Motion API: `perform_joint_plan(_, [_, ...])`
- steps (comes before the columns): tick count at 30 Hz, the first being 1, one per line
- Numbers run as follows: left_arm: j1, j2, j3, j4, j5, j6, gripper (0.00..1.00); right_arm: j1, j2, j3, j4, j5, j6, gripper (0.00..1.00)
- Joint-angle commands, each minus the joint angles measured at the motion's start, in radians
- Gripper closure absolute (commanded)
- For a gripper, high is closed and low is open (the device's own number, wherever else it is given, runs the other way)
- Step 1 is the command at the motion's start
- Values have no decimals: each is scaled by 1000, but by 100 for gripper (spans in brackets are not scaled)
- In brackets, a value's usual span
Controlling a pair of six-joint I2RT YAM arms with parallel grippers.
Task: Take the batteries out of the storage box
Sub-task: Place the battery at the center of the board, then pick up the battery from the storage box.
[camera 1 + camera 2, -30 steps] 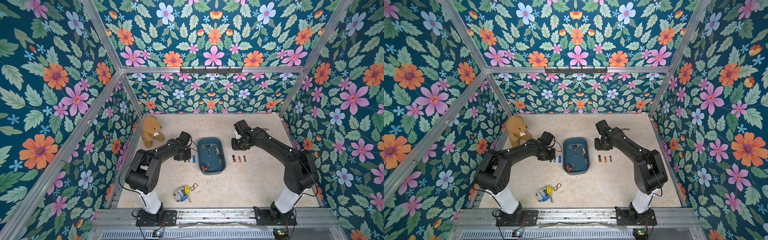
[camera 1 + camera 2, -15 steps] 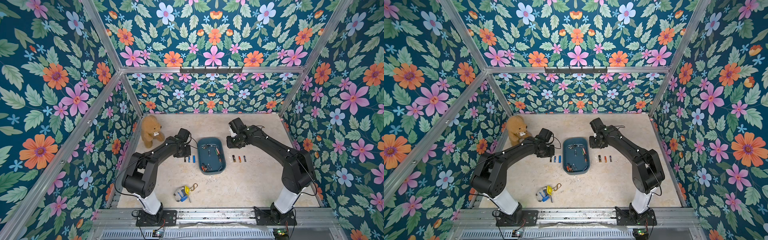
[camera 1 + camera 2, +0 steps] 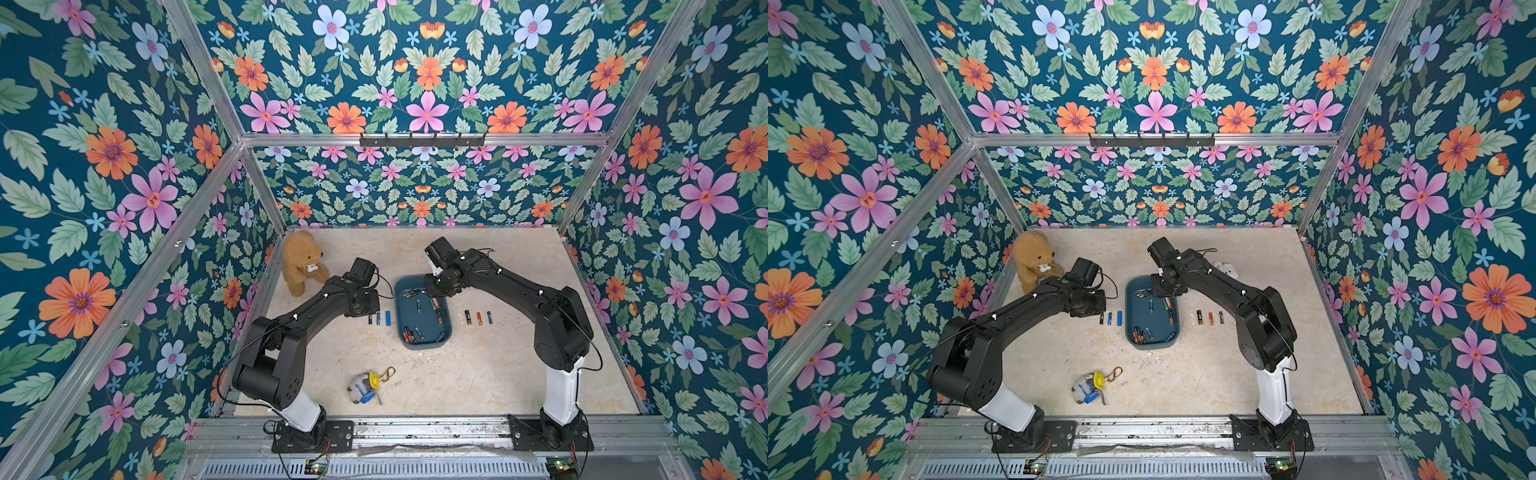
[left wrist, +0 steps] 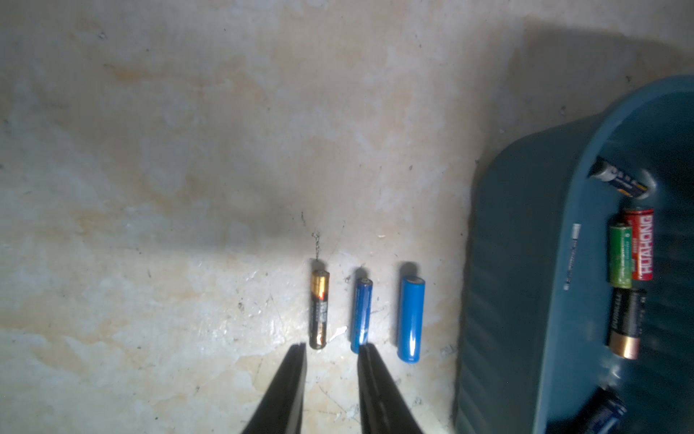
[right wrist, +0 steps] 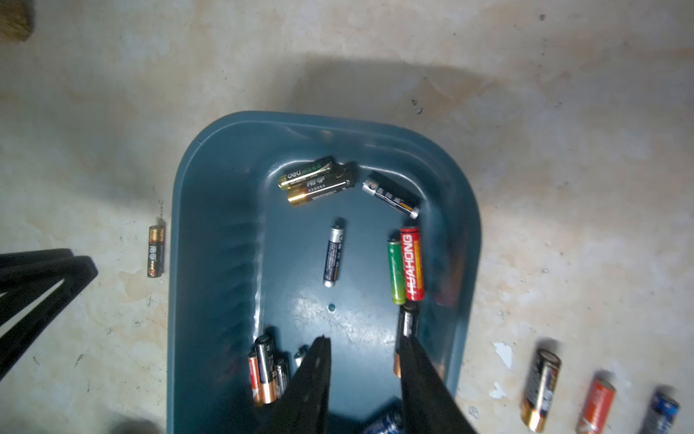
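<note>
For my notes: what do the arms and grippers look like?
The left arm and right arm are matte black, boxy links with small white dots, each rising from a white base segment. Thin black cables loop near the wrists. The left gripper and right gripper have slim, tapered black fingers.

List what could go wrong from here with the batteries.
The left hand, open, sits right at the black-gold battery and thin blue battery; a nudge could roll that row. The right hand hangs open over the storage box; the green battery lies against the red battery, so it might grab both.
</note>
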Motion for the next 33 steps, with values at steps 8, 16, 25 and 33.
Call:
perform_joint_plan(8, [3,-28,-51,23,25,-20,68,19,159,109,0,-26,8,63])
perform_joint_plan(16, [8,-23,-68,35,31,-11,68,41,213,125,-3,-27,14,63])
perform_joint_plan(25, [8,-20,-79,48,44,-9,69,49,220,88,11,-25,25,63])
perform_joint_plan(33, [9,-33,-91,52,43,-11,69,48,235,86,15,-20,25,64])
